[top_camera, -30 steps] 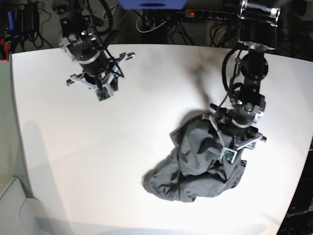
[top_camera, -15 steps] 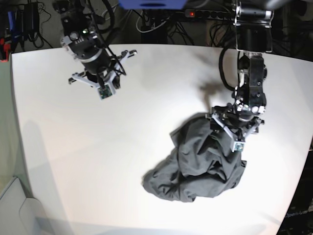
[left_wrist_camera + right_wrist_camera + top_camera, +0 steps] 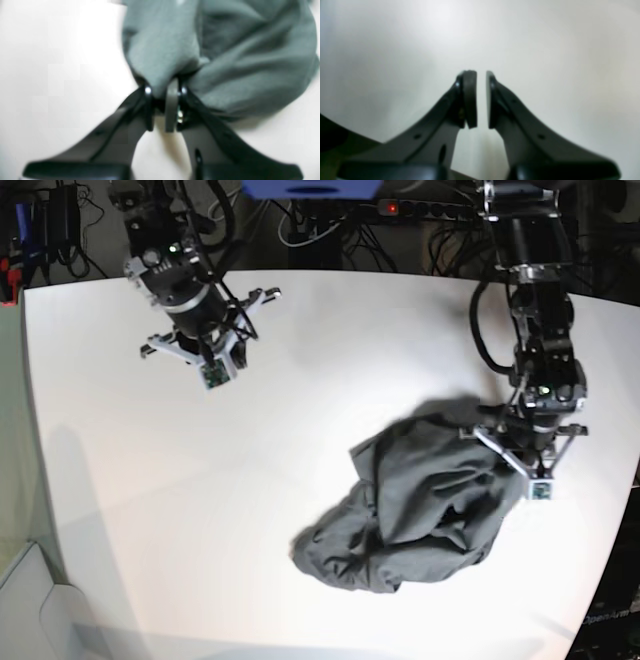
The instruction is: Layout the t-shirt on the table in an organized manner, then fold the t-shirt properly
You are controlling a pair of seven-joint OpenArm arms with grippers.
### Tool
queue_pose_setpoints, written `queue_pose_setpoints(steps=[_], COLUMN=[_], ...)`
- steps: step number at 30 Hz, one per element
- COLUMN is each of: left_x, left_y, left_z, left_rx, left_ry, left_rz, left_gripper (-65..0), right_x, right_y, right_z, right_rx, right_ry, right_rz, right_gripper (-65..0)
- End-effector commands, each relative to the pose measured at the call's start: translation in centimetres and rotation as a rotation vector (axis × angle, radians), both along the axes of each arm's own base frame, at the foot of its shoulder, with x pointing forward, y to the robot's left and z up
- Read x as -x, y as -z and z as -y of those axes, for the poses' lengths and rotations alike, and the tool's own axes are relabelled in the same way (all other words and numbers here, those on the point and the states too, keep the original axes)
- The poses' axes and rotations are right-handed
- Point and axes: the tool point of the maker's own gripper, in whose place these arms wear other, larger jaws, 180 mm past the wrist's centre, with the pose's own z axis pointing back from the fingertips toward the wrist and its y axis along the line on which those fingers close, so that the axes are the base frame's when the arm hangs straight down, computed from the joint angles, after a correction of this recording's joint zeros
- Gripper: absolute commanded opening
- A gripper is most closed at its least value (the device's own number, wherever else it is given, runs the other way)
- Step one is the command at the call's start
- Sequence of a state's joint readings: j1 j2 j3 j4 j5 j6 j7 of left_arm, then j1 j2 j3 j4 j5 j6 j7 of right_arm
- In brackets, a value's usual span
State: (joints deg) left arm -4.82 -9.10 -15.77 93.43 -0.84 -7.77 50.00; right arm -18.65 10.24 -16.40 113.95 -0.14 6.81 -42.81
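Note:
The dark grey t-shirt [image 3: 420, 510] lies crumpled on the white table [image 3: 150, 510], right of centre. My left gripper [image 3: 522, 452] is at the shirt's upper right edge. In the left wrist view this left gripper [image 3: 162, 92] is shut on a bunched fold of the t-shirt [image 3: 225, 62], with the table [image 3: 50, 62] bare to its left. My right gripper [image 3: 200, 345] hovers over the far left of the table, well away from the cloth. Seen from the right wrist, the right gripper [image 3: 481, 97] has only a thin slit between its pads [image 3: 470, 100] and holds nothing above the table [image 3: 545, 50].
Cables and a power strip [image 3: 420, 210] run behind the table's far edge. The table's right edge [image 3: 625, 480] is close to my left arm. A pale surface [image 3: 20, 600] sits beyond the table's lower left corner.
My left gripper has closed on the shirt's upper right edge and moved right, pulling that part of the cloth with it. The right arm has barely moved.

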Motion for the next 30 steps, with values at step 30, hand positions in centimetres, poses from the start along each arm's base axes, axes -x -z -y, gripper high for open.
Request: queue_pose_setpoints(steps=[30], left_x=[8.2], left_y=[-10.2], left_z=[-12.4], left_rx=[-0.292], left_ry=[-0.206], left_rz=[0.050], left_gripper=[-60.0], right_x=[-6.4], right_y=[-1.8], right_z=[-17.6], right_rx=[-0.103], right_ry=[-0.384], right_rz=[0.081], right_gripper=[-53.3])
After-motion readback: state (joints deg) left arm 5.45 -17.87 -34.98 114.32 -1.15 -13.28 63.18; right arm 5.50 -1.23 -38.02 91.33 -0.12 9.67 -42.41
